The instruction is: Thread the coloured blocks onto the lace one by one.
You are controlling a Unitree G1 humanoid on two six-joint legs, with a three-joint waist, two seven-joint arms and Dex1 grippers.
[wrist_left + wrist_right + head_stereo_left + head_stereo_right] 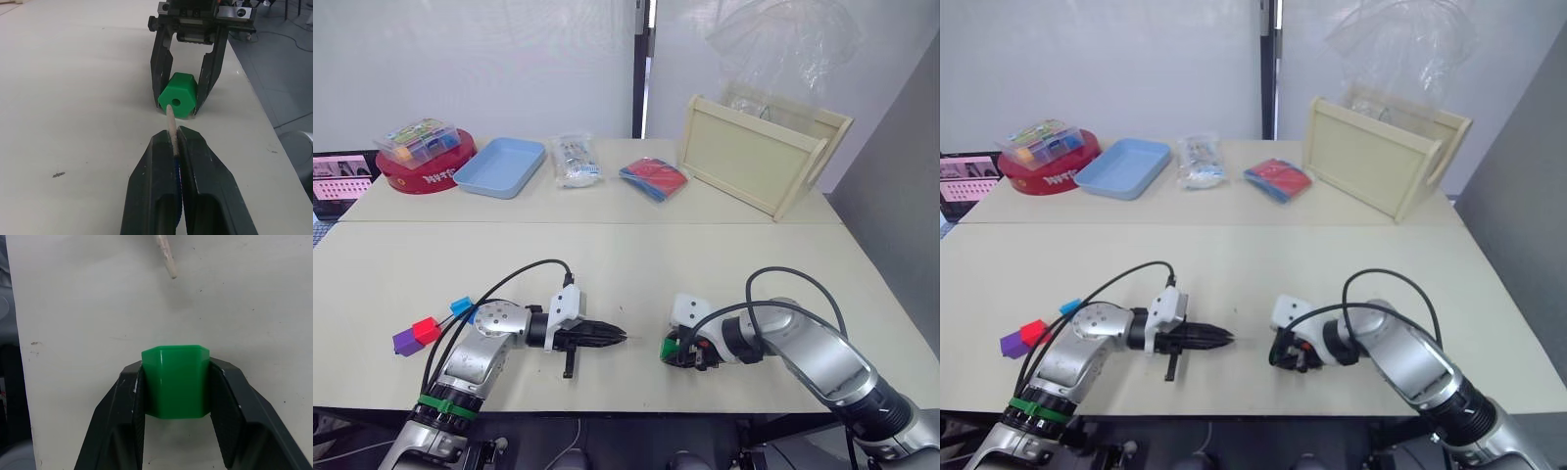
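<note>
My left gripper [175,134] is shut on the lace [170,122]. The lace's pale stiff tip sticks out past the fingers, and a bit of blue cord shows between them. The tip points at the hole of the green block [178,94] and stops just short of it. My right gripper [176,367] is opening around that green block [176,380], which rests low on the table with its hole facing the left gripper [617,338]. A purple block [408,342], a red block [427,330] and a blue block [462,306] lie together near the table's left front.
At the back stand a red round tin [423,176] with a clear box of pieces on it, a light blue tray [501,166], a plastic bag [575,160], a red and blue packet [654,178] and a wooden crate [759,152]. The table's front edge is close below both grippers.
</note>
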